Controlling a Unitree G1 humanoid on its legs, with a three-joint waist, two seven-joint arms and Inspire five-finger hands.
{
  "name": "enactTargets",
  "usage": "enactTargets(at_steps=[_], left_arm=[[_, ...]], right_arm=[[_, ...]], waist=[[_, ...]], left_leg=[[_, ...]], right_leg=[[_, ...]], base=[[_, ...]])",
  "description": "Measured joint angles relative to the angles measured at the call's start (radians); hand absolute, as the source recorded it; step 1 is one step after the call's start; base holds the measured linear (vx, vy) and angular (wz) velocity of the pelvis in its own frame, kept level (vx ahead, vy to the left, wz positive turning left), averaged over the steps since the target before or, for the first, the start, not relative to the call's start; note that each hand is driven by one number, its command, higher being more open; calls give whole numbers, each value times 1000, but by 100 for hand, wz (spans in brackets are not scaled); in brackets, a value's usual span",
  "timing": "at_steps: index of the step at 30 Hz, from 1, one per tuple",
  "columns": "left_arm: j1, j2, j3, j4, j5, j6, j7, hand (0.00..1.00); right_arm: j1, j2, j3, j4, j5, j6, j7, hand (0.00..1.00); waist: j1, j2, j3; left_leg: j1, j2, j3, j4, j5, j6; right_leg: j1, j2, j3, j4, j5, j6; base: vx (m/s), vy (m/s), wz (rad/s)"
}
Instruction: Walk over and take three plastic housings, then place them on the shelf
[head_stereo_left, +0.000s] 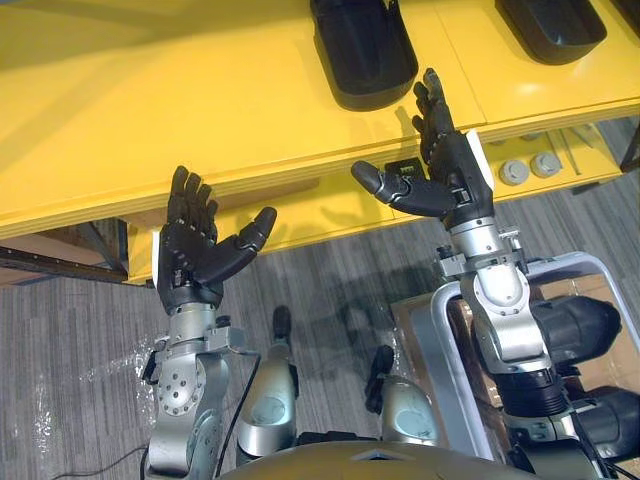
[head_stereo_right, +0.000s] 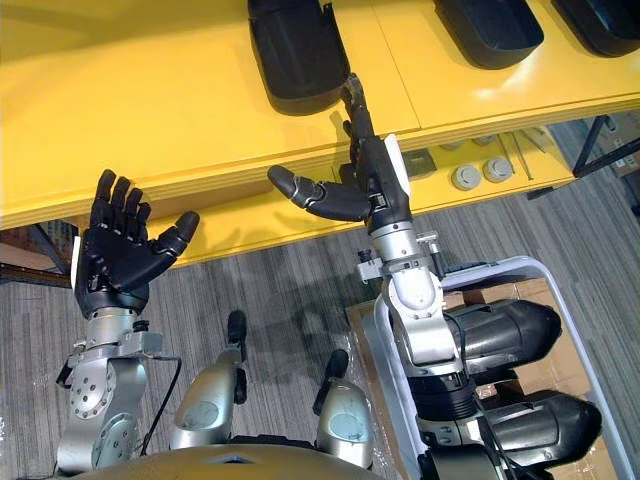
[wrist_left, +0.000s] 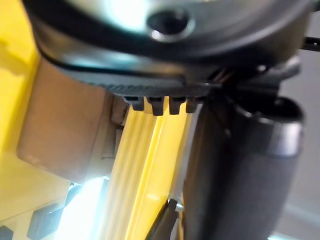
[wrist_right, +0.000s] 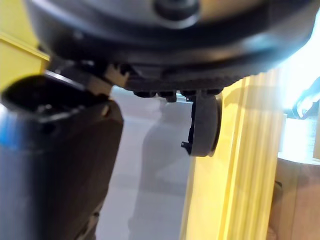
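Observation:
Three black plastic housings (head_stereo_right: 295, 50) (head_stereo_right: 490, 30) (head_stereo_right: 610, 20) lie on the top board of the yellow shelf (head_stereo_left: 150, 110). My right hand (head_stereo_left: 445, 165) is open, with its fingers pointing forward over the shelf's front edge, just right of the nearest housing (head_stereo_left: 365, 50) and not touching it. Its thumb sticks out to the left and it holds nothing. My left hand (head_stereo_left: 195, 250) is also open and empty, thumb to the right, below and in front of the shelf's edge. More dark housings (head_stereo_right: 500, 335) (head_stereo_right: 530, 425) lie in a cart at my right.
The cart has a white tubular frame (head_stereo_right: 560, 290) and stands close by my right arm. A lower yellow board carries round silver parts (head_stereo_left: 515, 172) and a small dark block. Grey carpet floor (head_stereo_left: 80, 330) lies under the shelf, and a dark shelf leg (head_stereo_left: 105, 250) stands at the left.

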Motion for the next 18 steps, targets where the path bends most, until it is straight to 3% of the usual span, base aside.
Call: enactTargets(at_steps=[7,18], left_arm=[[-4,0,12,0,0,11,-5,100],[-8,-5,10,0,0,27,-18,100]], right_arm=[[-20,25,41,27,-2,-3,-11,100],[-179,80,58,274,-1,-10,-102,100]], waist=[[1,-3,-1],[9,-3,-2]], left_leg=[[1,-1,-6,0,0,0],[4,-2,-33,0,7,0]], right_leg=[[6,0,-7,0,-1,-1],[20,-1,-29,4,-6,-6]], base=[[1,-2,1],[-1,-21,5]])
